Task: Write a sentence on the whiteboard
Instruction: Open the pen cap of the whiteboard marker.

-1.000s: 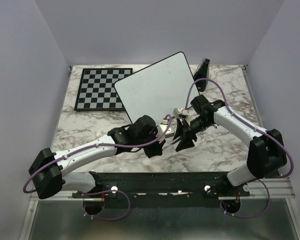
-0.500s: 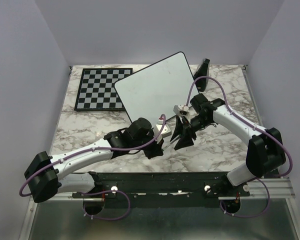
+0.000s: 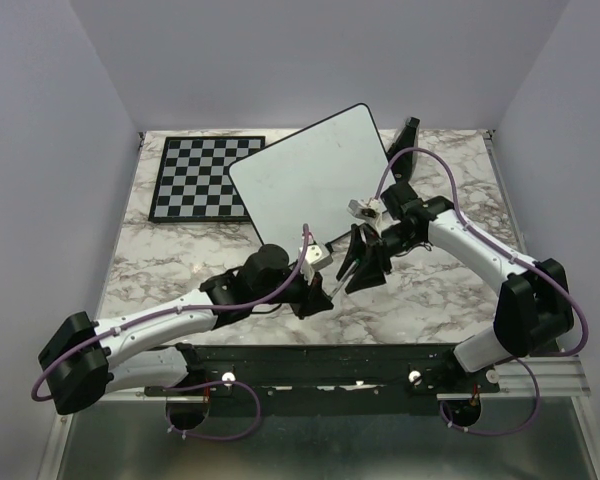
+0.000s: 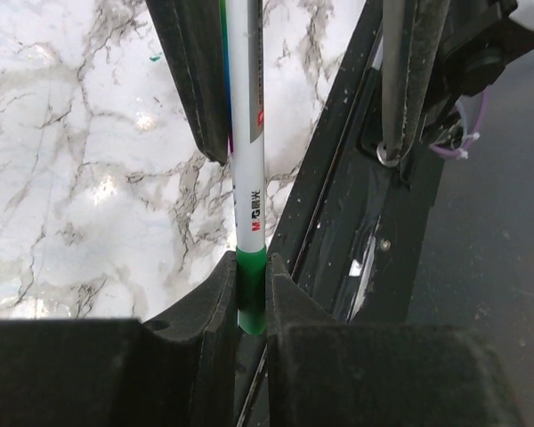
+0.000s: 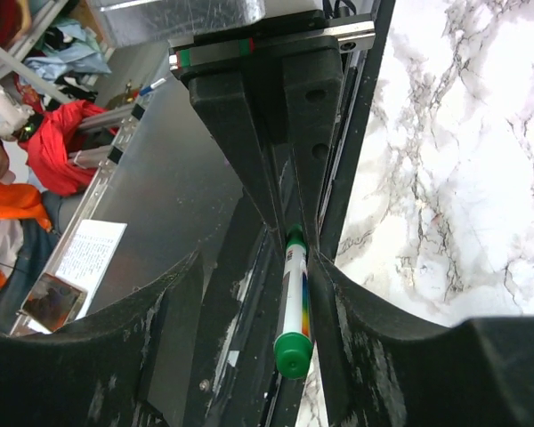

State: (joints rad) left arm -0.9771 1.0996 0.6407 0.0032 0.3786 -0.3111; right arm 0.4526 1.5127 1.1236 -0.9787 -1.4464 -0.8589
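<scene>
Left arm (image 3: 180, 315) has drawn back; left gripper (image 4: 251, 289) clamps marker (image 4: 248, 178)

Bright, even light from above; small glare spots on the table (image 4: 98, 191) (nearest fingers (image 4: 215, 307) look soft, unfocused).

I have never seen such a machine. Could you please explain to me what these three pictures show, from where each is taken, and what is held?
This is a robot: a left arm and a right arm bolted at the near edge of a marble table. The wide picture looks down from above and behind them. The other two come from a camera on each wrist, so each shows its own two fingers up close. On the table are a whiteboard with no writing visible and a chessboard. The left gripper is closed on a white marker with green ends. The right gripper is open, and the marker's far end sits between its fingers.
</scene>
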